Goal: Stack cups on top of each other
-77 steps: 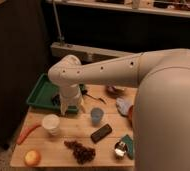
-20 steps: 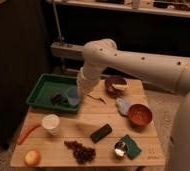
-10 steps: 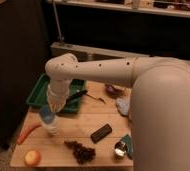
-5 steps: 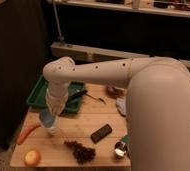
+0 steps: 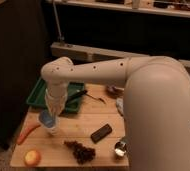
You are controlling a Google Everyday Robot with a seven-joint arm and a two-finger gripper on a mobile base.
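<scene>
Camera view: blue cup [image 5: 46,122] (directly) below end effector [image 5: 53,112]

Light-blue cup [image 5: 46,120], tilted, just below the gripper [image 5: 53,110], atop mostly hidden white cup [image 5: 53,131]

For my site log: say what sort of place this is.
Likely a robot test area: wooden table with carrot, grapes and green tray; the gripper is at the light-blue cup by the carrot.

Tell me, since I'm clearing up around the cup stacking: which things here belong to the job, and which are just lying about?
In the job: light-blue cup, white cup under it, gripper at the light-blue cup.
Lying about: green tray, carrot, round fruit, grapes, dark bar.
</scene>
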